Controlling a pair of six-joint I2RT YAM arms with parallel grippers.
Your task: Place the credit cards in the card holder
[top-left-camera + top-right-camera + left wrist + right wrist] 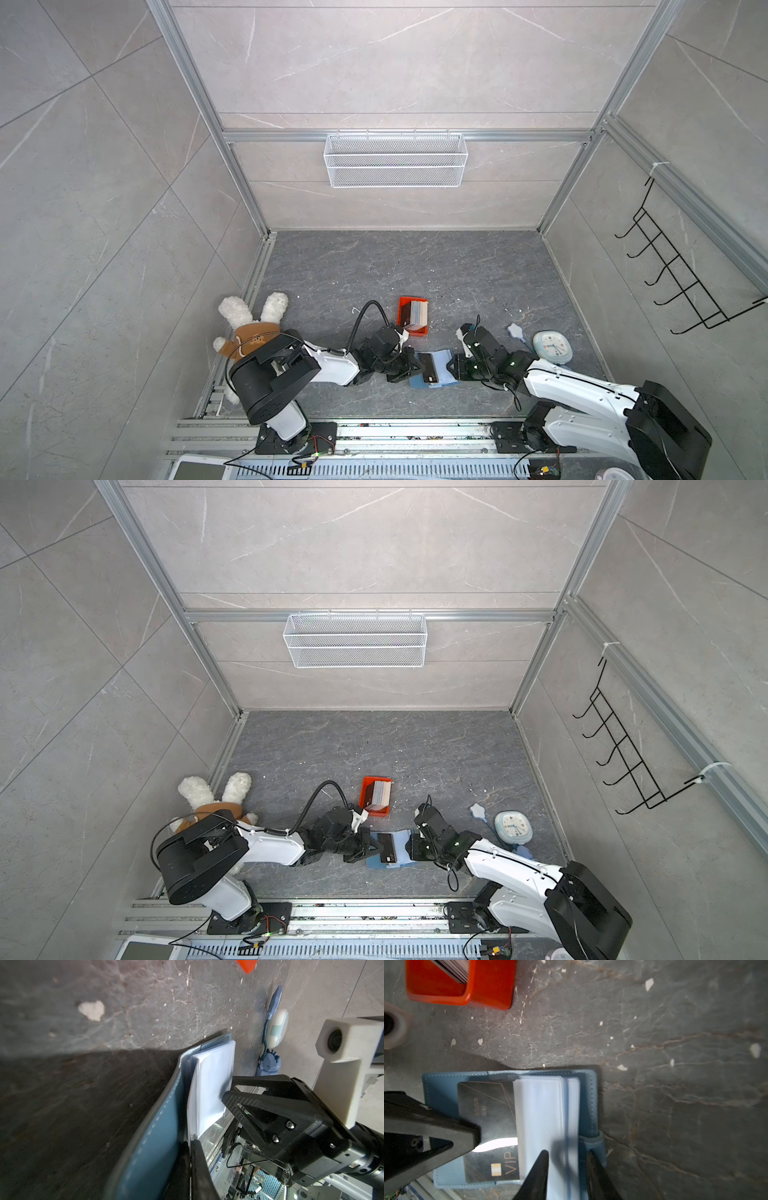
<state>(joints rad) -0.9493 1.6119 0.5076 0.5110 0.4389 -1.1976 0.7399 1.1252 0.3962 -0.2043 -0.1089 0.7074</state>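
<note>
left gripper (475, 1136) clenched on a dark credit card (488, 1118) half inside the card holder (583, 1103), right gripper (566, 1159) grasping the clear pockets, likely steadying them for insertion.

Grey marble walls (104, 166); dk stone floor (415, 266)

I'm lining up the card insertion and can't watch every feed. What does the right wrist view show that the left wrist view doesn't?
Only the right wrist view shows the dark VIP card lying on the open card holder, partly under a clear pocket, and the stack of credit cards in the orange tray.

Only the left wrist view shows the clock by the wall.

Both show the holder's clear pockets.
</note>
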